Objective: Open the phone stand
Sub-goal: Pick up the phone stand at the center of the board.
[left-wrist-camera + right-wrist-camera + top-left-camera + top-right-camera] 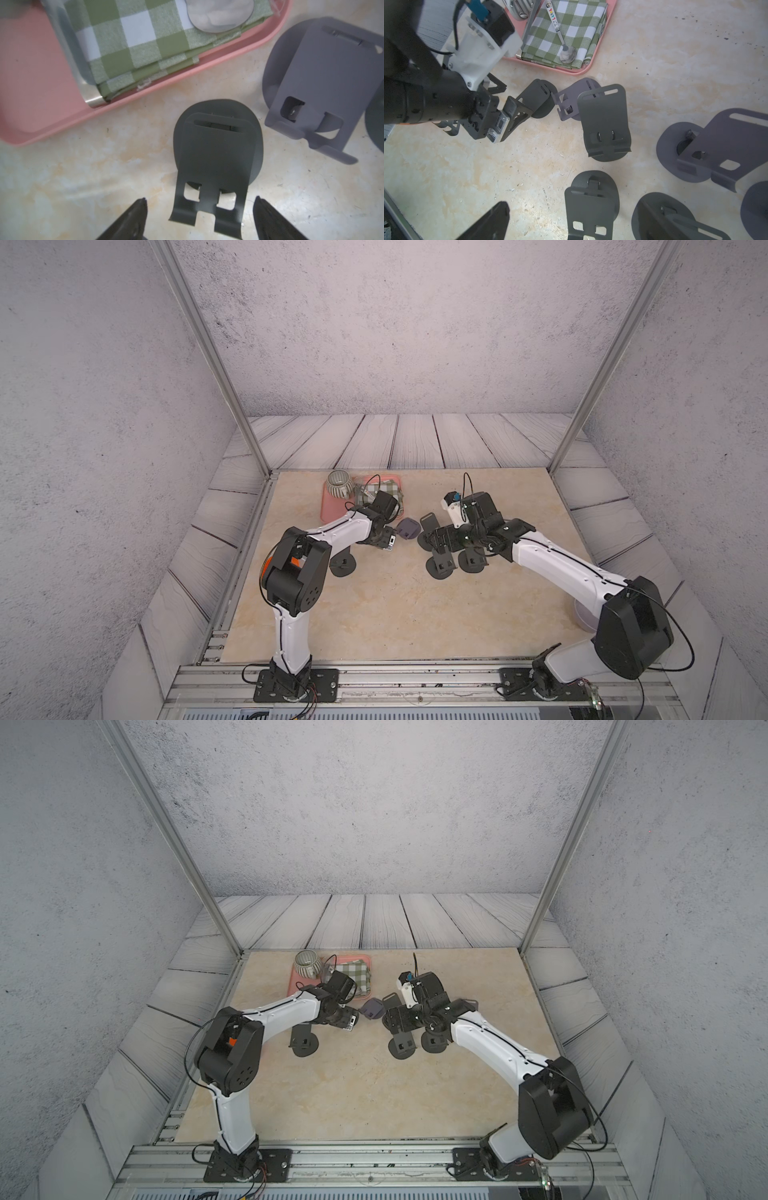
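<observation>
A two-armed robot works over a pale marbled surface strewn with folding phone stands. The one in hand, a dark phone stand, sits on the surface just beside the rim of a pink tray and next to a grey stand; its plate looks lifted off the oval base. The left hand is open, one finger on either side of the plate's hooked lip, touching neither edge. The right hand hovers apart among other stands, seemingly spread wide and holding nothing. The step appears to be raising the plate, or clearing off once it stands. To do it well, the left hand should take the lip squarely, swing it up about the hinge rather than drag it, then draw straight back: the light stand could slide into the grey one or the tray, and a brush might drop the plate shut. Hard to judge: the hinge lies under the plate, so how far it is open cannot be told; the lip's end runs off the wrist picture; in both top views the left wrist covers the stand; one finger of the right hand blends into a dark stand behind it; the spoon on the tray's checked cloth is cut off and blurred.
</observation>
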